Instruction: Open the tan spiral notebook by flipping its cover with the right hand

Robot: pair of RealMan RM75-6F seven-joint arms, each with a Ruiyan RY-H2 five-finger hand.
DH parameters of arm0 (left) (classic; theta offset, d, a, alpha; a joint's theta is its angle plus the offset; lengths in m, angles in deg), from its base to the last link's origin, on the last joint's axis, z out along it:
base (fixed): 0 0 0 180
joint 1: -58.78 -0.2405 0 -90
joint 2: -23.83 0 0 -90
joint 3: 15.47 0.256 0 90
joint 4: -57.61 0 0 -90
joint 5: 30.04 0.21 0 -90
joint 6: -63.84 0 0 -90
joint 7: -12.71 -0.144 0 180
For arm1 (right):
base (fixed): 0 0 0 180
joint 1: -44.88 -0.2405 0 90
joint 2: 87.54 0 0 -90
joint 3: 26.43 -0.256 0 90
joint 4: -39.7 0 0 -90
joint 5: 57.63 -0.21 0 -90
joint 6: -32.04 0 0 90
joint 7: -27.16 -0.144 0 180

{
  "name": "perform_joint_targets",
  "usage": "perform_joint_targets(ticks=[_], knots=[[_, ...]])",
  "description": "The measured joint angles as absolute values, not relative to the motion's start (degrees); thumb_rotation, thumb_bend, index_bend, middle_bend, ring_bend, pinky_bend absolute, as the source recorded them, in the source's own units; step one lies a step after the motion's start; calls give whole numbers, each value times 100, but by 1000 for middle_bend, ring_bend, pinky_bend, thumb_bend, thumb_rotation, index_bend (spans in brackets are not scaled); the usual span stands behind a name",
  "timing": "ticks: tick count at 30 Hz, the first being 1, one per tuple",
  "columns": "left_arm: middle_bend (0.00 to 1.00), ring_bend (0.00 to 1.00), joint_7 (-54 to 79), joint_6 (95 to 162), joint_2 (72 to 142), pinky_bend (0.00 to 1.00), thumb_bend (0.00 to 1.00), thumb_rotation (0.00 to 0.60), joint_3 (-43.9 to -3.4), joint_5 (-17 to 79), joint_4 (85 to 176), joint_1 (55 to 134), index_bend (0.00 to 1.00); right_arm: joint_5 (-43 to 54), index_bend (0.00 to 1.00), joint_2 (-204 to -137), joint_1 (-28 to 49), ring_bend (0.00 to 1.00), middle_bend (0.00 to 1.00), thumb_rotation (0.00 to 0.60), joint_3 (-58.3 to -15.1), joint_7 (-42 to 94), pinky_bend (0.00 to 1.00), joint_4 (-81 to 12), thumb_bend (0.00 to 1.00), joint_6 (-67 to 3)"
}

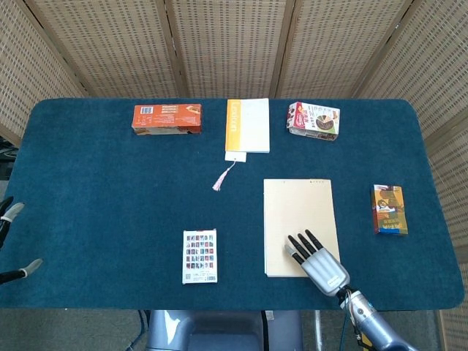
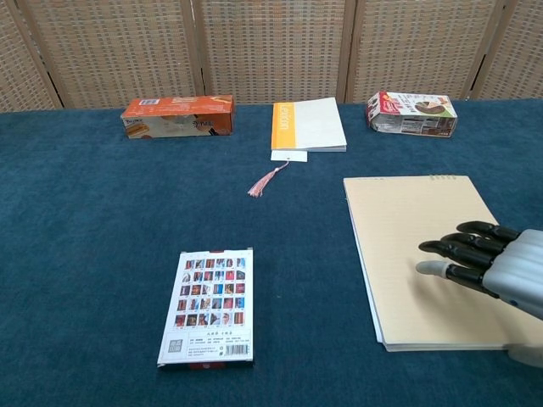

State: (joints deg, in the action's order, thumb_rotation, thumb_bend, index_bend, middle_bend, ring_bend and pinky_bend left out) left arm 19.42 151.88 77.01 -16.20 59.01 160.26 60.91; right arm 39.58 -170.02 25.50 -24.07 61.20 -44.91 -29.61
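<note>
My right hand [image 2: 492, 271] was down at the notebook's [image 1: 298, 219] near end, fingers [image 2: 454, 248] spread, empty; next I'd hook the cover edge.

matt tan paper notebook [image 1: 298, 225]; napped blue cloth table [image 1: 110, 190]; woven wicker screen [image 1: 234, 44].
</note>
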Motion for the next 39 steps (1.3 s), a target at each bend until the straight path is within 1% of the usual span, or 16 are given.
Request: perform_joint_targets(ticks=[2,6,15,17,19,21,22,28,39], knots=[[0,0,1982,15191,7694,0,0,600,-1627,5879,16016,6086,0,3914,0,-17027,2535,0,0,600,-2420,6123,0,-4452,260,-2957],[0,0,1992,15168,7689,0,0,600,-1629,5873,16006,6095,0,3843,0,-17083,2498,0,0,600,-2431,6125,0,-4382,311,-2951],[0,0,1904,15160,7712,0,0,600,-1630,5868,16032,6098,0,3779,0,-17158,2459,0,0,600,-2427,6171,0,-4296,314,-2994],[0,0,1887,15158,7719,0,0,600,-1627,5869,16034,6097,0,3788,0,-17196,2456,0,0,600,-2419,6223,0,-4218,354,-3022],[0,0,1880,15155,7723,0,0,600,-1624,5872,16033,6097,0,3808,0,-17244,2455,0,0,600,-2410,6257,0,-4129,458,-3062],[0,0,1878,15159,7725,0,0,600,-1627,5871,16031,6096,0,3837,0,-17299,2453,0,0,600,-2406,6253,0,-4043,510,-3138],[0,0,1880,15160,7725,0,0,600,-1628,5868,16032,6095,0,3852,0,-17319,2452,0,0,600,-2409,6240,0,-4011,517,-3178],[0,0,1878,15148,7724,0,0,600,-1637,5852,16034,6102,0,3893,0,-17437,2410,0,0,600,-2503,6103,0,-3873,517,-3399],[0,0,1887,15135,7718,0,0,600,-1633,5851,16038,6104,0,3668,0,-17570,2305,0,0,600,-2571,6284,0,-3856,499,-3221]])
